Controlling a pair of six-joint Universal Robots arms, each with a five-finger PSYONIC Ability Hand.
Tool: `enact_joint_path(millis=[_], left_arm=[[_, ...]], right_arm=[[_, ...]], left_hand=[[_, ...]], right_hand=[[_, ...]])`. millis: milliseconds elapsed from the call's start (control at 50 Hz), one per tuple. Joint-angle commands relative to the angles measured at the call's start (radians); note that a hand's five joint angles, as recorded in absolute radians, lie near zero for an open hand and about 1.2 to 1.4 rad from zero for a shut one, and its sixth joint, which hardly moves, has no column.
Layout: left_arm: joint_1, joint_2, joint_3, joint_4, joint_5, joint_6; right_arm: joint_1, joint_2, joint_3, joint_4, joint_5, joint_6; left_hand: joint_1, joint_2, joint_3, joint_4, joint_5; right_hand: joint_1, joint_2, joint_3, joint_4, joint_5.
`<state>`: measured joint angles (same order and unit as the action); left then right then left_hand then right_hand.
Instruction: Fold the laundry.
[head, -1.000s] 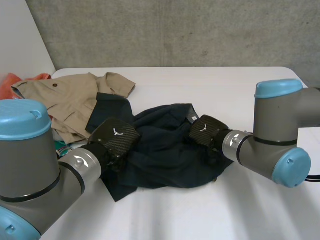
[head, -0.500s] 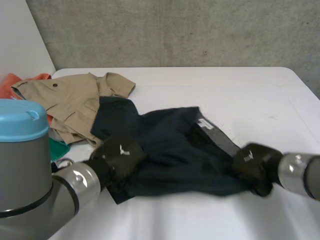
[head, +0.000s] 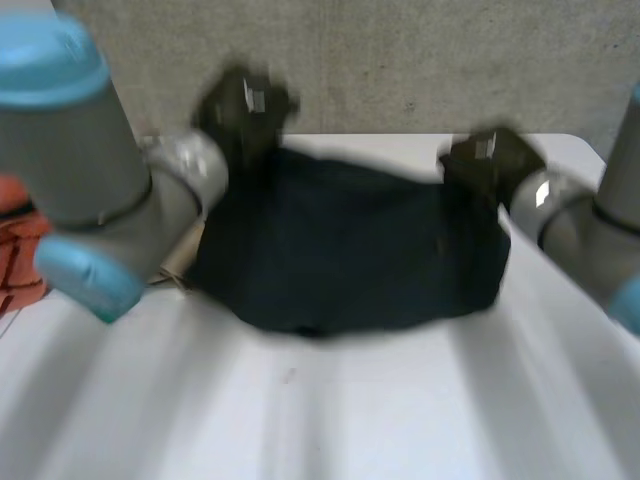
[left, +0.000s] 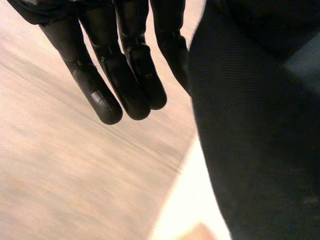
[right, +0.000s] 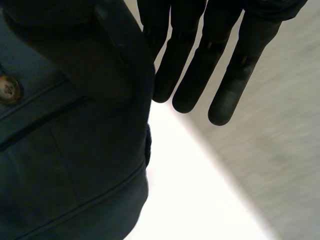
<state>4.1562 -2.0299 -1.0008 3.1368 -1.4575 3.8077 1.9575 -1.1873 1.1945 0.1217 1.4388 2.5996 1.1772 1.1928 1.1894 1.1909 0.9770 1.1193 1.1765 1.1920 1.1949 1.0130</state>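
Left hand (head: 245, 108) at upper left and right hand (head: 487, 162) at upper right each pinch a corner of the dark navy cloth garment (head: 340, 245), spreading it, seemingly to lay it flat.

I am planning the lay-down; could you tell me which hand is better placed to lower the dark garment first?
Probably the right hand: it holds its corner of the dark garment lower, nearer the table. The left hand is higher, with orange cloth on that side.
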Motion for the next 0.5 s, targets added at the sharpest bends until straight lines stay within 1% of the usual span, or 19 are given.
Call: enact_joint_path(millis=[20, 80, 100, 140, 220, 300, 320, 360, 380, 440, 460, 500], left_arm=[[0.004, -0.038, 0.432, 0.268, -0.006, -0.169], [0.006, -0.049, 0.51, 0.298, -0.021, -0.233], [0.01, -0.058, 0.537, 0.295, -0.035, -0.268], [0.015, -0.067, 0.548, 0.286, -0.043, -0.293], [0.03, -0.084, 0.531, 0.25, -0.049, -0.332], [0.05, -0.104, 0.423, 0.21, -0.053, -0.346], [0.059, -0.11, 0.356, 0.203, -0.049, -0.346], [0.067, -0.112, 0.286, 0.198, -0.046, -0.344], [0.07, -0.113, 0.212, 0.194, -0.04, -0.344], [0.068, -0.118, 0.095, 0.19, -0.015, -0.341], [0.064, -0.125, 0.017, 0.192, 0.009, -0.339], [0.058, -0.134, -0.054, 0.192, 0.032, -0.333]], right_arm=[[0.046, 0.057, -0.369, -0.313, 0.138, 0.144], [0.057, 0.061, -0.397, -0.411, 0.166, 0.171], [0.063, 0.063, -0.398, -0.46, 0.176, 0.171], [0.064, 0.064, -0.395, -0.5, 0.18, 0.168], [0.07, 0.068, -0.346, -0.495, 0.177, 0.156], [0.063, 0.066, -0.251, -0.449, 0.152, 0.146], [0.057, 0.064, -0.203, -0.432, 0.135, 0.143], [0.051, 0.064, -0.147, -0.418, 0.118, 0.14], [0.043, 0.064, -0.081, -0.395, 0.095, 0.139], [0.038, 0.064, 0.023, -0.357, 0.057, 0.132], [0.038, 0.067, 0.089, -0.331, 0.034, 0.125], [0.04, 0.069, 0.16, -0.303, 0.011, 0.116]], left_hand=[[0.196, 0.18, 0.184, 0.182, 0.222], [0.193, 0.177, 0.181, 0.179, 0.219], [0.193, 0.177, 0.181, 0.179, 0.219], [0.193, 0.177, 0.181, 0.179, 0.219], [0.19, 0.174, 0.178, 0.176, 0.216], [0.193, 0.177, 0.181, 0.179, 0.219], [0.193, 0.177, 0.181, 0.179, 0.219], [0.19, 0.174, 0.178, 0.176, 0.216], [0.184, 0.169, 0.172, 0.171, 0.21], [0.158, 0.142, 0.146, 0.144, 0.184], [0.12, 0.104, 0.108, 0.106, 0.146], [0.099, 0.083, 0.087, 0.085, 0.125]], right_hand=[[0.277, 0.22, 0.204, 0.201, 0.209], [0.277, 0.22, 0.204, 0.201, 0.209], [0.277, 0.22, 0.204, 0.201, 0.209], [0.277, 0.22, 0.204, 0.201, 0.209], [0.277, 0.22, 0.204, 0.201, 0.209], [0.277, 0.22, 0.204, 0.201, 0.209], [0.277, 0.22, 0.204, 0.201, 0.209], [0.277, 0.22, 0.204, 0.201, 0.209], [0.277, 0.22, 0.204, 0.201, 0.209], [0.277, 0.22, 0.204, 0.201, 0.209], [0.277, 0.22, 0.204, 0.201, 0.209], [0.277, 0.22, 0.204, 0.201, 0.209]])
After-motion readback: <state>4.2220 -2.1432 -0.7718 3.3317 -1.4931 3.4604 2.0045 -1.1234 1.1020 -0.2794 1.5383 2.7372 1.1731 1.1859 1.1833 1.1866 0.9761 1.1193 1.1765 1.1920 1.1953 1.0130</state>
